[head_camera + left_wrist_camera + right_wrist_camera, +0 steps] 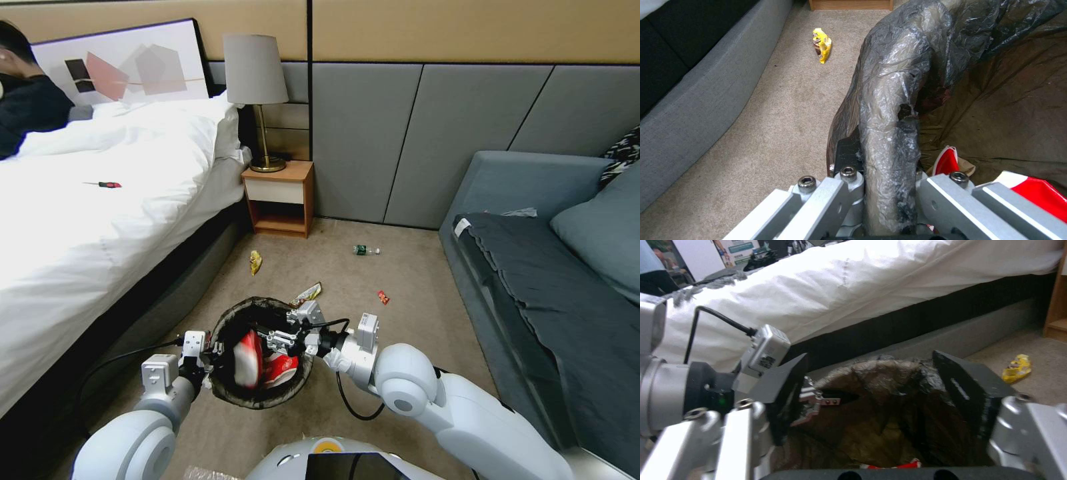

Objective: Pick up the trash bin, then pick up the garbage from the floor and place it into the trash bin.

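Inside crinkly-lined round trash bin [230,390], glossy cartons [250,360]

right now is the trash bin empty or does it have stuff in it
Not empty. The trash bin holds red-and-white cartons and brown paper; left gripper clamps its rim, open right gripper above it.

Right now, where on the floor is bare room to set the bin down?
Bare carpet lies between the green bottle, the sofa and the red scrap. It is crowded near the bin: a shiny wrapper lies beside its rim, the yellow wrapper lies nearer the bed.
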Controlling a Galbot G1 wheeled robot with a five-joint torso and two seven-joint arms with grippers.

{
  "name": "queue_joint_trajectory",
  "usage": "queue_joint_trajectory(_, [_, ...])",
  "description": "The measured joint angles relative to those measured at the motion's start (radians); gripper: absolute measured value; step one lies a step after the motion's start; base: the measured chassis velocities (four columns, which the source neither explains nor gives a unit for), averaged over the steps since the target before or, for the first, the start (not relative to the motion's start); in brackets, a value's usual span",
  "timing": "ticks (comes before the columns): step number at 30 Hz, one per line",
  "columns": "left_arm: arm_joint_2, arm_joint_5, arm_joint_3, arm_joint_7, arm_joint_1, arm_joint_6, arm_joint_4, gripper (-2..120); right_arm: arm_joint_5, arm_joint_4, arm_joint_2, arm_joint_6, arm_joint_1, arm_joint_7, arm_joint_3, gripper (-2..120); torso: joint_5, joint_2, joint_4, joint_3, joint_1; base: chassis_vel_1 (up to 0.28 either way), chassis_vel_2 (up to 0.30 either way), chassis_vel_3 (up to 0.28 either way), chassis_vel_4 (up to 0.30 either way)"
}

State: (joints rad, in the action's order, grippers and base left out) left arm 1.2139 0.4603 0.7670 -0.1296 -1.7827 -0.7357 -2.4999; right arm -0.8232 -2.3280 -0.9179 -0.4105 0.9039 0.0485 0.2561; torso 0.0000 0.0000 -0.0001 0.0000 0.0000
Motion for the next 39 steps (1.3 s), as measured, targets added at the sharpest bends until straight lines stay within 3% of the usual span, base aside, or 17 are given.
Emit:
queue_joint_trajectory(4, [-0.005, 0.0, 0.001, 0.0, -0.004, 0.0, 0.0, 2, 0.01, -0.01, 0.007, -0.003, 0.02, -0.005, -0.022, 96, 0.0, 0.0, 0.0001, 0.0, 0.0, 0.0, 0.0, 0.0, 0.0])
queue_joint_trajectory(12, [-0.012, 0.0, 0.008, 0.003, -0.021, 0.0, 0.0, 2, 0.013, -0.047, 0.019, -0.003, 0.069, -0.005, -0.092, 100, 0.0, 0.0, 0.0002, 0.0, 0.0, 0.0, 0.0, 0.0, 0.0])
queue_joint_trajectory(19, [-0.012, 0.001, 0.011, 0.006, -0.03, 0.0, 0.0, 2, 0.037, -0.157, 0.058, 0.015, 0.213, 0.022, -0.262, 100, 0.0, 0.0, 0.0002, 0.0, 0.0, 0.0, 0.0, 0.0, 0.0])
queue_joint_trajectory(21, [-0.012, 0.001, 0.011, 0.006, -0.03, 0.0, 0.0, 2, 0.039, -0.159, 0.058, 0.016, 0.217, 0.024, -0.265, 100, 0.0, 0.0, 0.0001, 0.0, 0.0, 0.0, 0.0, 0.0, 0.0])
queue_joint_trajectory(23, [-0.001, 0.0, 0.012, 0.011, -0.032, 0.0, 0.0, 2, 0.112, -0.175, 0.038, 0.031, 0.367, 0.071, -0.373, 100, 0.0, 0.0, 0.0003, 0.0, 0.0, 0.0, 0.0, 0.0, 0.0])
queue_joint_trajectory(25, [0.004, -0.001, 0.013, 0.011, -0.036, 0.0, 0.0, 2, 0.15, -0.175, 0.026, 0.042, 0.406, 0.085, -0.406, 100, 0.0002, 0.0, -0.0005, 0.0, 0.0, 0.0, 0.0, 0.0, 0.0])
queue_joint_trajectory(28, [0.013, -0.003, 0.014, 0.013, -0.036, 0.0, 0.0, 2, 0.35, -0.14, -0.04, 0.133, 0.546, 0.103, -0.568, 100, 0.0, 0.0, 0.0002, 0.0, 0.0, 0.0, 0.0, 0.0, 0.0])
queue_joint_trajectory(29, [0.013, -0.003, 0.014, 0.013, -0.036, 0.0, 0.0, 2, 0.35, -0.14, -0.04, 0.133, 0.546, 0.103, -0.568, 100, 0.0, 0.0, 0.0002, 0.0, 0.0, 0.0, 0.0, 0.0, 0.0])
queue_joint_trajectory(31, [0.016, -0.004, 0.012, 0.013, -0.033, 0.0, 0.0, 2, 0.472, -0.101, -0.099, 0.195, 0.62, 0.1, -0.663, 100, -0.0001, 0.0, 0.0001, 0.0, 0.0, 0.0, 0.0, 0.0, 0.0])
queue_joint_trajectory(35, [0.017, -0.004, 0.011, 0.016, -0.029, 0.0, 0.0, 2, 0.589, -0.059, -0.19, 0.251, 0.677, 0.084, -0.743, 100, 0.0001, 0.0, 0.0001, 0.0, 0.0, 0.0, 0.0, 0.0, 0.0])
queue_joint_trajectory(37, [0.02, -0.008, 0.01, 0.019, -0.014, 0.0, 0.0, 2, 0.67, -0.019, -0.299, 0.285, 0.71, 0.055, -0.804, 100, 0.0, 0.0, 0.0, 0.0, 0.0, 0.0, 0.0, 0.0, 0.0])
queue_joint_trajectory(39, [0.022, -0.01, 0.008, 0.02, -0.009, 0.0, 0.0, 2, 0.683, -0.011, -0.321, 0.29, 0.714, 0.052, -0.813, 100, 0.0001, 0.0, 0.0, 0.0, 0.0, 0.0, 0.0, 0.0, 0.0])
